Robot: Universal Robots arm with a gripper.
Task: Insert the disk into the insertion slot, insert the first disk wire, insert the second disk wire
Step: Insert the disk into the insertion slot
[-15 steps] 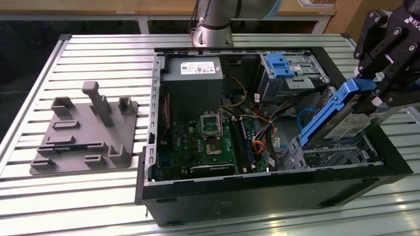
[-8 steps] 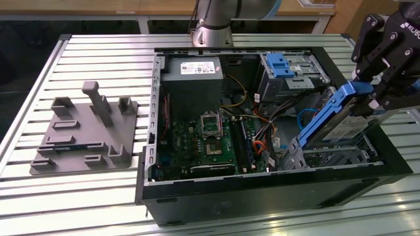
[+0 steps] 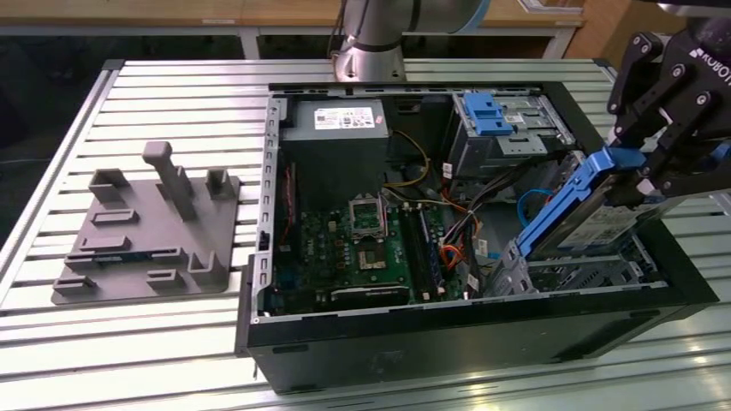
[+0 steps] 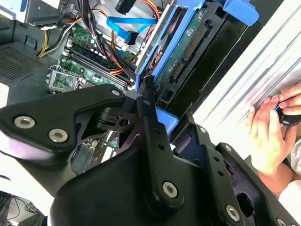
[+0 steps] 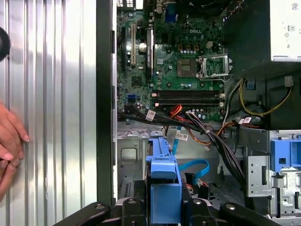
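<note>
A grey moulded fixture (image 3: 149, 231) lies near the edge of the worktop (image 3: 149, 342) on the exterior view's left. Beside it, the open computer case (image 3: 457, 351) shows its green motherboard (image 3: 371, 248). At the case's end on the exterior view's right, the disk (image 3: 594, 224) stands steeply tilted, its lower end down at the insertion slot (image 3: 594, 272). The claw (image 3: 638, 175) is clamped on the disk's raised upper end. In the second wrist view, a person's hand (image 4: 268, 136) rests on the worktop beside the case
</note>
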